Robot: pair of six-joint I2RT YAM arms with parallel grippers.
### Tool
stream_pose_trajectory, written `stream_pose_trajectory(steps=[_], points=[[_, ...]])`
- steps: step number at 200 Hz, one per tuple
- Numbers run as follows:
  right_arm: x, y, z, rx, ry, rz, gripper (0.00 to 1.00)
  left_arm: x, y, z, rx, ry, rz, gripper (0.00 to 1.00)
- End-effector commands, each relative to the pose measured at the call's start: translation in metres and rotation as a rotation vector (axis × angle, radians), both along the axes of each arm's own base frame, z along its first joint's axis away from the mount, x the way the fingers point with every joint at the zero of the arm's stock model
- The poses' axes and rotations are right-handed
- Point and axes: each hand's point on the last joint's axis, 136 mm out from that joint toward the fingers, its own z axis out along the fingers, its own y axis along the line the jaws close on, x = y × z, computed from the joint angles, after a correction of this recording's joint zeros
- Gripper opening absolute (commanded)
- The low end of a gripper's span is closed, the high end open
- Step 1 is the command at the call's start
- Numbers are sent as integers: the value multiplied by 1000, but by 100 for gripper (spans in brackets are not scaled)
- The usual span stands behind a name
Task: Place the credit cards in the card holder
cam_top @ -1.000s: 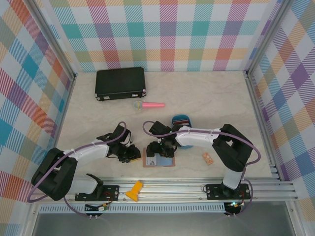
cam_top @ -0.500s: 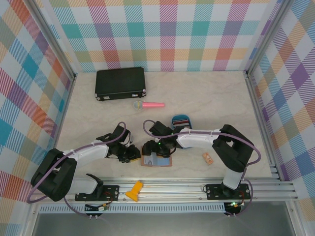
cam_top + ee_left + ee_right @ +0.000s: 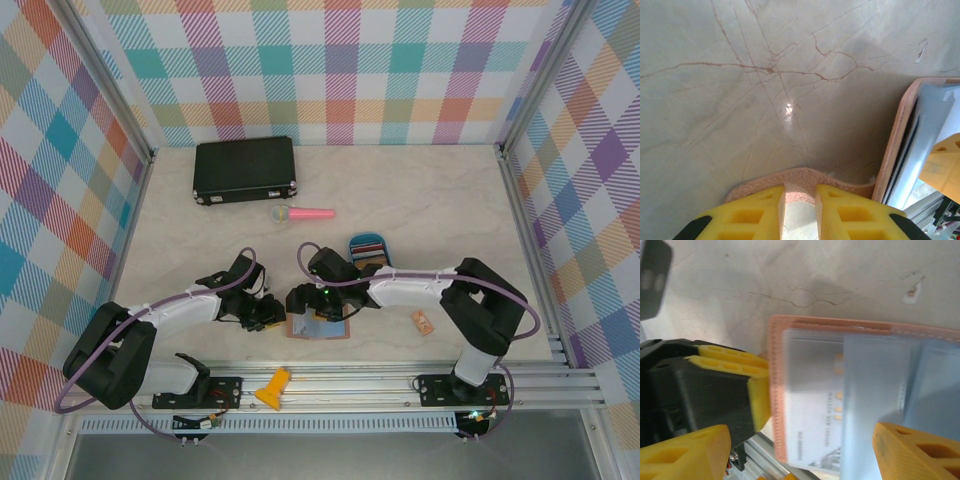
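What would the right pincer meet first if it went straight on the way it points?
Most likely the right pincer meets the open card holder, at the white card in it; depth is unclear.

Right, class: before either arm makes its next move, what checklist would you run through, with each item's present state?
1. The left gripper pinches the card holder by its flap: ok.
2. The card holder lies open on the table: ok.
3. The right gripper is open above the holder: ok.
4. The white card is fully seated in its pocket: cannot tell.
5. More credit cards wait in the blue tray: ok.
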Motion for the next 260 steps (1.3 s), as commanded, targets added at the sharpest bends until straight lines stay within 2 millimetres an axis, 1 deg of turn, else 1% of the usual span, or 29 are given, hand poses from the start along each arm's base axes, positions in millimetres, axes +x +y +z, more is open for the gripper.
stream_pose_trajectory(steps=[1,30,52,63,70,83,89,105,115,123,132,160,202,228,260], points=[[-3,11,24,102,-28,18,75,-25,26,-25,125,116,29,24],[-6,16,34,168,-42,36,75,-25,27,-25,130,117,31,24],[-8,25,42,233,-47,64,75,-25,27,-25,132,116,31,24],[-8,26,42,240,-45,70,75,-26,28,-25,135,119,32,24],[-6,23,41,221,-54,61,74,-26,28,-25,136,118,33,25],[-2,8,39,127,-97,35,73,-27,29,-25,140,119,33,24],[1,-2,42,76,-127,21,73,-26,29,-25,139,117,35,25],[6,-44,35,-151,-160,-34,73,-27,30,-25,139,117,37,25],[6,-69,29,-279,-161,-69,75,-27,29,-25,137,115,37,25],[4,-82,24,-341,-148,-80,76,-26,29,-25,138,116,37,25],[2,-89,19,-380,-135,-83,77,-26,29,-25,137,115,38,25],[-3,-81,4,-389,-78,-47,81,-26,28,-25,134,117,34,25],[-4,-63,-12,-377,-35,7,81,-26,27,-24,128,116,31,24],[-3,-59,-16,-370,-29,13,81,-26,27,-24,127,114,31,24],[-2,-57,-13,-366,-34,16,81,-26,27,-24,126,115,30,25]])
